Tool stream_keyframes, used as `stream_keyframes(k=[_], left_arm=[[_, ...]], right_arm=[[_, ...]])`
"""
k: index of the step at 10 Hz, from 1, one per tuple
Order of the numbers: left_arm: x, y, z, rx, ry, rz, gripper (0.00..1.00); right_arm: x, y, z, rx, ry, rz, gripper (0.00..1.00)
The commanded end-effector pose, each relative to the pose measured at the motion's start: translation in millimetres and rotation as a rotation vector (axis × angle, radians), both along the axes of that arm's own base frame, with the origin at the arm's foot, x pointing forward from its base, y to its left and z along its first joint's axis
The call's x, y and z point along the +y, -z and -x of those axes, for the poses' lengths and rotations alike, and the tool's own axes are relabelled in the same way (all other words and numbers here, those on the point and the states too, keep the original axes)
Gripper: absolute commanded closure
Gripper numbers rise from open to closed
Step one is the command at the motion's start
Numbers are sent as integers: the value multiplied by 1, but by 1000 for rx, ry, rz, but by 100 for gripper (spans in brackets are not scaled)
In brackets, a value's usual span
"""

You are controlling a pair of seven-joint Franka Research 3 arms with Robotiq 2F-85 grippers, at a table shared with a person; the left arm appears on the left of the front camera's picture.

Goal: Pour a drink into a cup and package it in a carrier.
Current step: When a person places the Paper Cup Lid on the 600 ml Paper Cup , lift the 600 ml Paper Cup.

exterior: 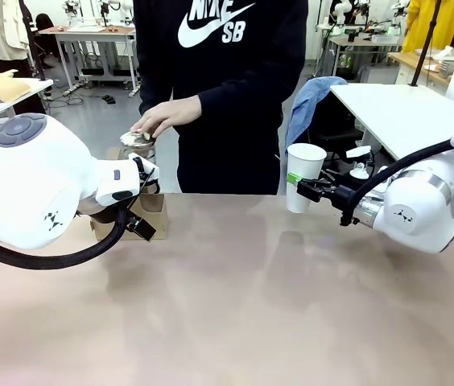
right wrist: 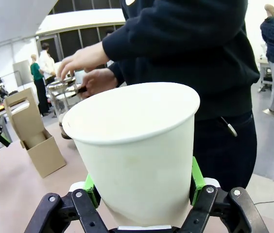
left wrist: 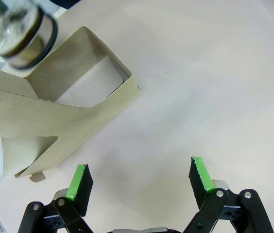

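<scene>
My right gripper [exterior: 314, 191] is shut on a tall white paper cup [exterior: 303, 173], holding it upright above the table's far right. In the right wrist view the cup [right wrist: 137, 145] sits between the green pads [right wrist: 197, 178]. The brown cardboard carrier [exterior: 154, 215] stands at the far left of the table. My left gripper [left wrist: 140, 179] hovers open just beside the carrier [left wrist: 78, 97], with nothing between its fingers. Behind the carrier stands a glass press jug [right wrist: 61, 99], and the person's hand [exterior: 167, 117] rests on its lid. The drink inside cannot be made out.
The person stands at the far edge, both hands [right wrist: 86, 68] at the jug. My bulky left arm [exterior: 34, 189] covers much of the far left. The tan tabletop [exterior: 235, 305] stretches between the arms. A white side table [exterior: 404, 112] stands beyond the right arm.
</scene>
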State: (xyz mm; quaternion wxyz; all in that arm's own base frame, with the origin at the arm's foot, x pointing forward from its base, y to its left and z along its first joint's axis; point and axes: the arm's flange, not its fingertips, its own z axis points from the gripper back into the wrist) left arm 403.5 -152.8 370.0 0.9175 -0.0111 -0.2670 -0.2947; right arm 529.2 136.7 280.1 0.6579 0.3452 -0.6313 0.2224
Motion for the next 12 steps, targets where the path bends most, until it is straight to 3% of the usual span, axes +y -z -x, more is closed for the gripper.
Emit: stream_keyframes(k=[1,12], left_arm=[[1,0,0,0,-1,3,0],[1,0,0,0,-1,3,0]], right_arm=[[3,-6,2,-7,-4,-4,20],[3,-6,2,-7,-4,-4,20]])
